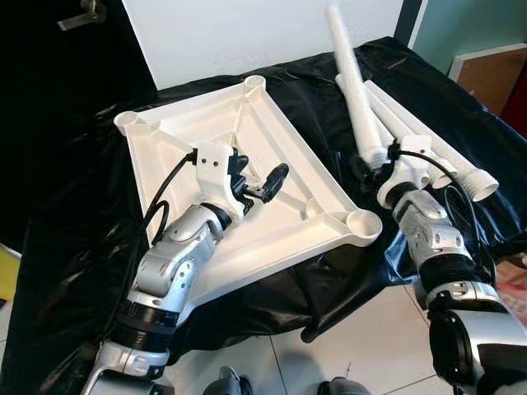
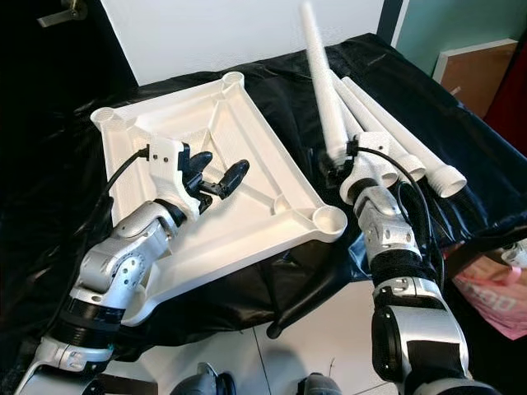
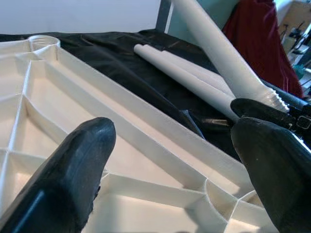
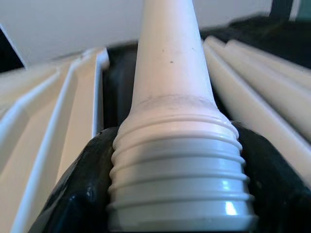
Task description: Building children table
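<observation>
Tabletop (image 1: 247, 164) lying upside down on black sheet (image 1: 74, 247), corner sockets facing up. Right gripper (image 1: 368, 167) clamped on threaded end of one leg (image 1: 350, 74), just past tabletop's right edge, leg pointing up and away. Spare legs (image 1: 445, 148) lying beyond it, further from tabletop. Left gripper (image 1: 257, 183) hovering over tabletop middle, fingers spread, holding nothing. My worry: tabletop not pinned, so could skid on slick sheet once leg pushes into near socket (image 1: 361, 220). Grip sits right on threads, might cross-thread or block screwing in.
</observation>
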Robot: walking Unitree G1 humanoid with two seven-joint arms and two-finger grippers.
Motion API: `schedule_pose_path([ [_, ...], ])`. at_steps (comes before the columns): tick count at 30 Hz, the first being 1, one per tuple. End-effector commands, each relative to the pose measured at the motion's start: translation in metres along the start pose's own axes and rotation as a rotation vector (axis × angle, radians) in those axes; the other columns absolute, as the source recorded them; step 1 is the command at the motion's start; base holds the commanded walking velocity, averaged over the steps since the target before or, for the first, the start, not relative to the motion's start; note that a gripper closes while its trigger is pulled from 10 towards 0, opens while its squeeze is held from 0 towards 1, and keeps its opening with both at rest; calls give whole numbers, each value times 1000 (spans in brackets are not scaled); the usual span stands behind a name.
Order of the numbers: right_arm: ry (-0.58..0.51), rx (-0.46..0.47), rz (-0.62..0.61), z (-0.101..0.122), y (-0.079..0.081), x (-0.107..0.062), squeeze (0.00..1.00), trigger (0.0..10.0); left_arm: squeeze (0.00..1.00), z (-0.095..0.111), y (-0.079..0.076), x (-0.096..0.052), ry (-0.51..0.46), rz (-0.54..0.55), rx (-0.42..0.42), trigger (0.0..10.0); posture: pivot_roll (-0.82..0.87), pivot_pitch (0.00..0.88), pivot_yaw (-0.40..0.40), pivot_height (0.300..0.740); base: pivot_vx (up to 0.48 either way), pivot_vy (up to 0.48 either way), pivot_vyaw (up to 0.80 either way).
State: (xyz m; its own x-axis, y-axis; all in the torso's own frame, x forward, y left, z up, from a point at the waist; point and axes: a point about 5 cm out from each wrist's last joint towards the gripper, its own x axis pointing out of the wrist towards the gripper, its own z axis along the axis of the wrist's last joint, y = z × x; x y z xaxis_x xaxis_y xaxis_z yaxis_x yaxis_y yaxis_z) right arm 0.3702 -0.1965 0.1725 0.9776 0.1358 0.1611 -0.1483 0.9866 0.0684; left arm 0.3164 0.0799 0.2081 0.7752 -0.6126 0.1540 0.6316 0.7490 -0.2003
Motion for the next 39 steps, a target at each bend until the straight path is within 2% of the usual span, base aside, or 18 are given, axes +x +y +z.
schedule_pose_path([
  [1,-98,-1,30,9,7,-3,0,10000,1000,8,-7,6,-33,-190,-56,10000,-135,33,87,740,0,0,0],
  [3,-112,-6,40,11,8,-4,0,10000,1000,10,-8,8,-38,-200,-68,10000,-135,33,87,740,0,0,0],
  [5,-171,6,92,14,20,-9,0,10000,1000,16,-12,14,-59,-262,-105,10000,-150,30,93,740,0,0,0],
  [6,-182,17,112,13,24,-12,0,10000,1000,16,-14,18,-47,-274,-92,10000,-161,19,98,740,0,0,0],
  [7,-196,31,140,14,29,-15,0,10000,145,16,-16,23,-35,-291,-90,10000,-167,12,99,740,0,0,0],
  [9,-202,39,156,14,32,-17,0,10000,145,16,-18,26,-24,-299,-87,10000,-167,12,99,740,0,0,0],
  [10,-211,42,184,14,36,-20,0,10000,0,18,-20,28,-25,-322,-112,10000,-172,7,97,740,0,0,0],
  [11,-221,41,233,15,43,-24,0,10000,0,23,-24,30,-38,-363,-163,10000,-187,1,100,740,0,0,0],
  [14,-228,35,258,15,47,-26,0,10000,0,24,-25,30,-43,-384,-177,10000,-187,1,100,740,0,0,0],
  [17,-233,7,329,16,55,-34,0,10000,0,24,-28,33,-41,-431,-231,10000,-202,0,109,740,0,0,0],
  [21,-230,3,352,15,58,-36,0,10000,0,25,-30,34,-43,-451,-256,10000,-209,0,111,740,0,0,0],
  [22,-212,-12,402,13,63,-40,0,10000,0,28,-32,37,-52,-482,-299,10000,-219,0,108,740,0,0,0],
  [25,-206,-14,447,14,70,-42,0,10000,0,33,-35,40,-68,-511,-337,10000,-217,0,103,740,0,0,0],
  [35,-171,-35,560,8,82,-54,0,10000,0,38,-33,44,-85,-503,-330,10000,-213,0,92,740,0,0,0],
  [39,-143,-31,621,2,89,-64,0,10000,0,39,-25,49,-69,-452,-329,10000,-206,0,85,740,0,0,0],
])
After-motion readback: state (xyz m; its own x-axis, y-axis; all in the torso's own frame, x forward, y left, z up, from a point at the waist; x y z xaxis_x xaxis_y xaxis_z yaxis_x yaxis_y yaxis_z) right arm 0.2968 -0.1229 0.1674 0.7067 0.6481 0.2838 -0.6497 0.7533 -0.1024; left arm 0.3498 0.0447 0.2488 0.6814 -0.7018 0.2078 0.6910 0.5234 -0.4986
